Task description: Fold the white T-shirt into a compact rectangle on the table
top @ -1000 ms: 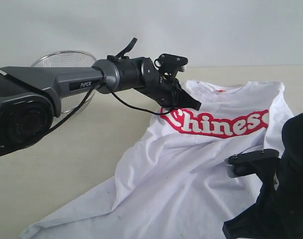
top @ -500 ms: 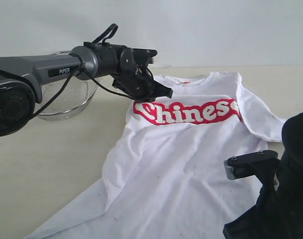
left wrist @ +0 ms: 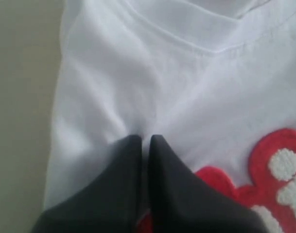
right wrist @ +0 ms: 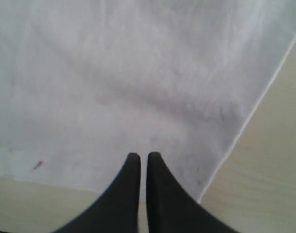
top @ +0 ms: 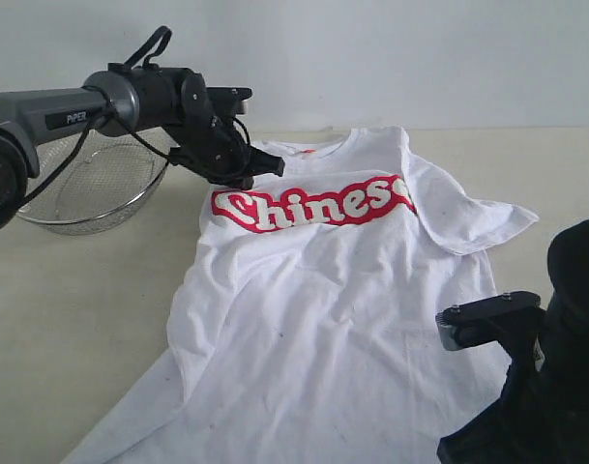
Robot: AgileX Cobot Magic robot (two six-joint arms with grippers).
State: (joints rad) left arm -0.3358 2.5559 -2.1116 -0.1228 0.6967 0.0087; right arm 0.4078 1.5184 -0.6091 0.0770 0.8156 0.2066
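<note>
White T-shirt (top: 323, 290) lengthwise, collar farthest

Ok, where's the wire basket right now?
In the exterior view the wire basket sits far left on the table, behind the left arm, beside the white T-shirt.

A robot test bench or lab is suggested by a bare pale table (top: 101, 319), a plain white wall (top: 391, 58) and mounted arms

The left gripper (top: 271, 166) has dragged the white T-shirt (top: 323, 290) leftward, toward the basket (top: 91, 188)
</note>
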